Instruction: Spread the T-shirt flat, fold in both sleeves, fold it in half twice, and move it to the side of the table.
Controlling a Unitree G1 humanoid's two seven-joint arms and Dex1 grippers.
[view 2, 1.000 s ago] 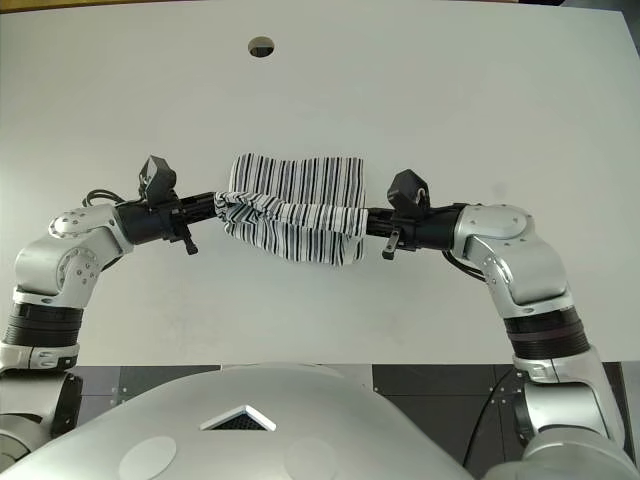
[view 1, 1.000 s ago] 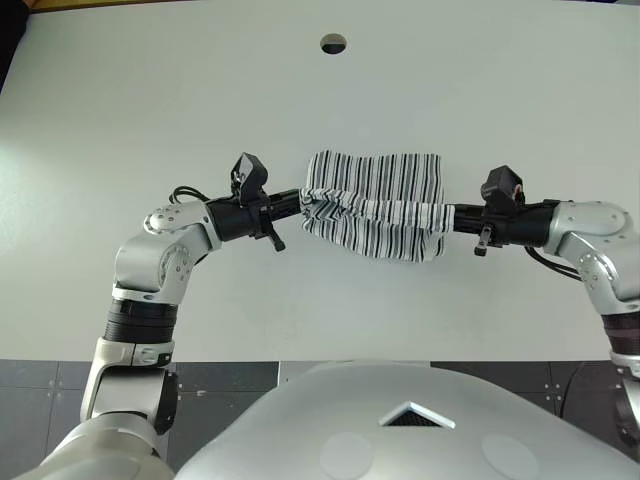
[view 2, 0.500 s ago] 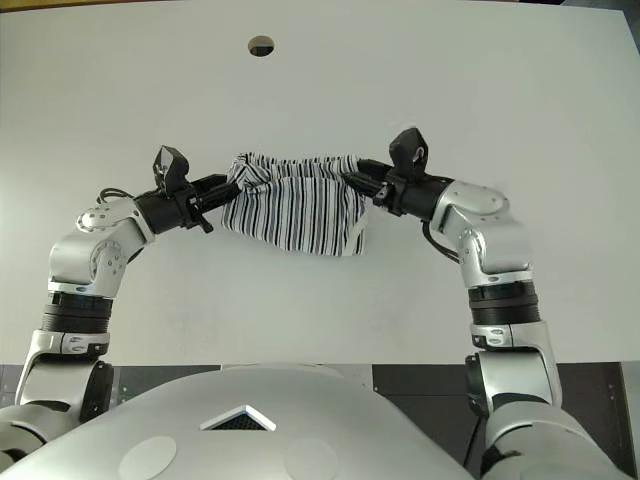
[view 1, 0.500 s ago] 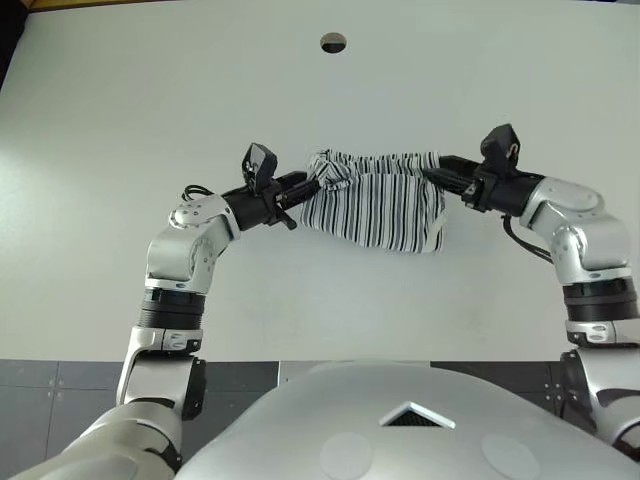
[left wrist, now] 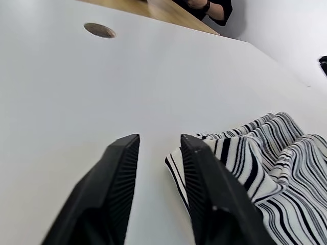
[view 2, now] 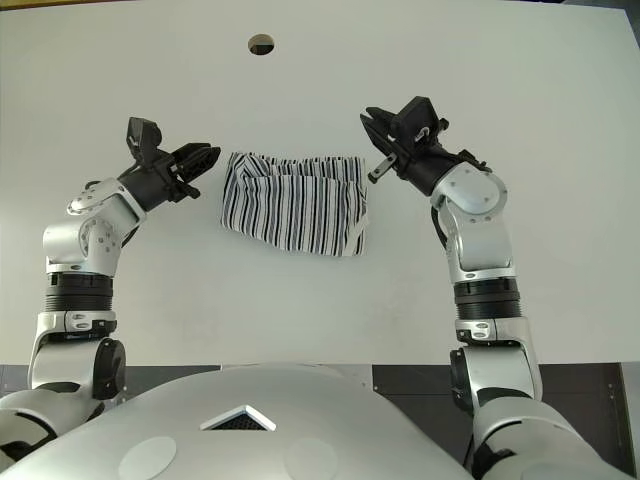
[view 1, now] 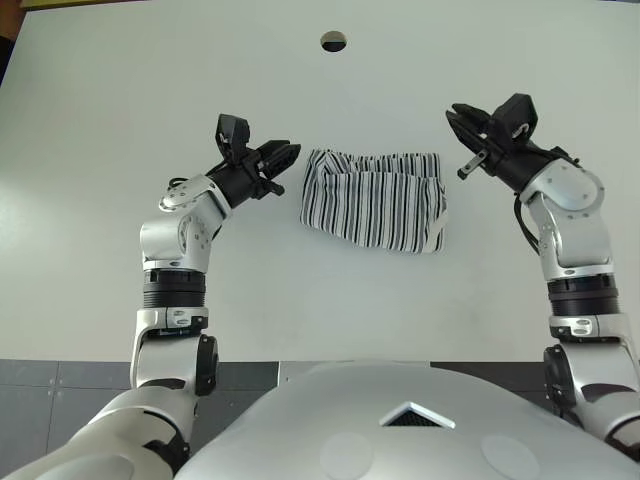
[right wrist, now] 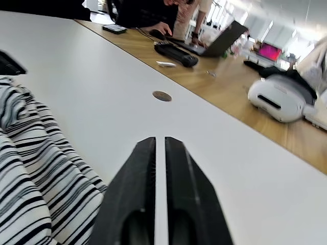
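The black-and-white striped T-shirt (view 1: 375, 200) lies folded in a compact rectangle on the white table (view 1: 300, 290), at its middle. My left gripper (view 1: 283, 155) hovers just left of the shirt's far left corner, open, with nothing between its fingers. In the left wrist view the gripper (left wrist: 158, 139) has the shirt's edge (left wrist: 265, 153) right beside it. My right gripper (view 1: 458, 118) is raised off the table beyond the shirt's far right corner. Its fingers (right wrist: 148, 168) are pressed nearly together and hold nothing. The shirt (right wrist: 30, 153) lies below it.
A round cable hole (view 1: 333, 42) sits in the table near its far edge. Bare white tabletop surrounds the shirt on all sides. A wooden desk (right wrist: 219, 76) with a laptop and other items stands beyond the table's far edge.
Both grippers carried the shirt's near edge over to the far edge, then let go. They have drawn apart and upward, and the shirt lies folded on the table.
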